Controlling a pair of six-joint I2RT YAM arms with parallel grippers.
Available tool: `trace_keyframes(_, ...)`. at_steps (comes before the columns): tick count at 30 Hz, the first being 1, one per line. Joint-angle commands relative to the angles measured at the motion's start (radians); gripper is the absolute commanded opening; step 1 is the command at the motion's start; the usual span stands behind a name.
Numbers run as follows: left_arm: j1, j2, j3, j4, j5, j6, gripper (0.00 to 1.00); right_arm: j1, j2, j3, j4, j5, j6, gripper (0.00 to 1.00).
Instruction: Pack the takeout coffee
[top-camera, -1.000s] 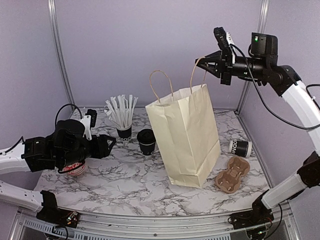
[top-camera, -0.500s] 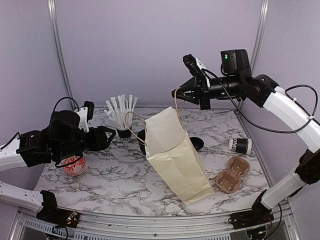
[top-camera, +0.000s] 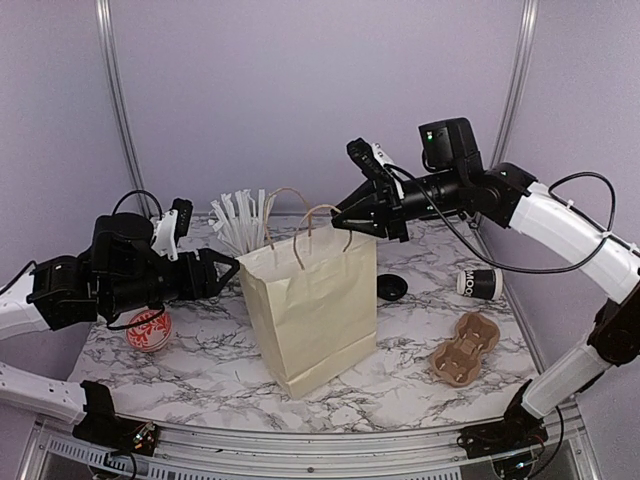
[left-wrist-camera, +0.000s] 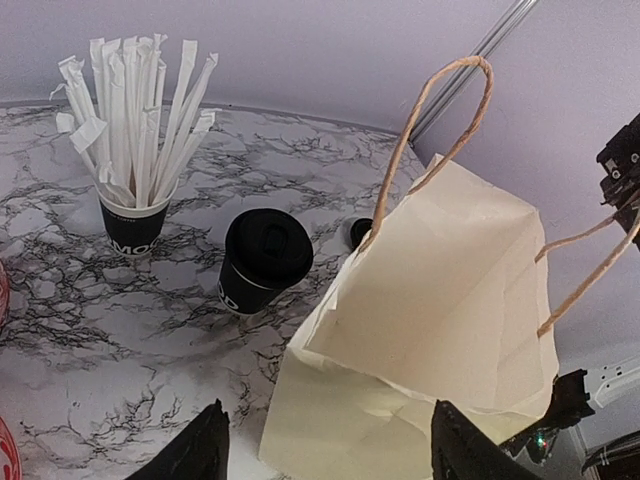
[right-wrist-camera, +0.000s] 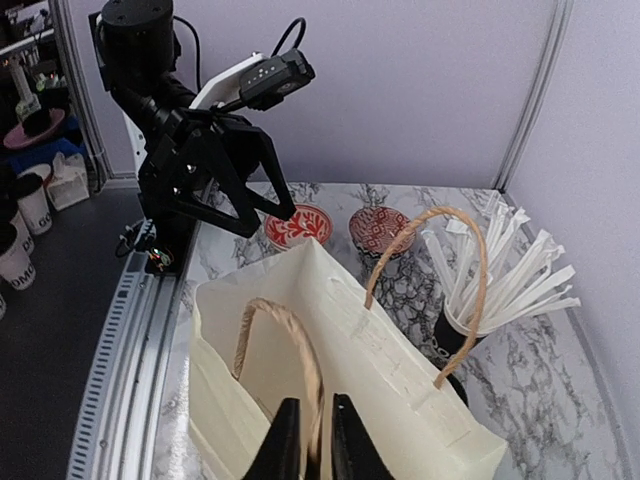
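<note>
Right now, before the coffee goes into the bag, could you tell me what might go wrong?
1. The cream paper bag stands upright with one brown twine handle between the right gripper's fingers; if that handle is tugged or dropped, the bag may tip or its mouth may sag.
2. The black-lidded paper coffee cup sits close to the black cup of white wrapped straws; the open left gripper could knock those over.

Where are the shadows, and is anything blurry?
Top external view: soft, even light, only a faint shadow by the paper bag; left wrist view: takeout coffee sharp, left end effector fingers dark and soft; right wrist view: no glare.
</note>
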Motion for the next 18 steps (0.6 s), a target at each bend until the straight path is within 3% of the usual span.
trace_keyframes(1,0.005,0.036,0.076,-0.013,0.020,0.053,0.71,0.017,-0.004,0.013,-0.041,-0.091,-0.053,0.27)
trace_keyframes(9,0.029,0.217,0.323,-0.154,-0.019,0.283,0.74,0.016,-0.029,0.070,-0.224,-0.108,-0.186,0.58)
trace_keyframes(14,0.038,0.348,0.458,-0.236,0.180,0.409,0.74,-0.031,-0.079,0.029,-0.335,-0.002,-0.226,0.78)
trace_keyframes(16,0.038,0.373,0.477,-0.246,0.245,0.434,0.87,-0.103,-0.120,-0.032,-0.365,-0.018,-0.228,0.97)
trace_keyframes(18,0.038,0.376,0.476,-0.250,0.255,0.447,0.89,-0.181,-0.155,-0.083,-0.402,-0.014,-0.235,0.99)
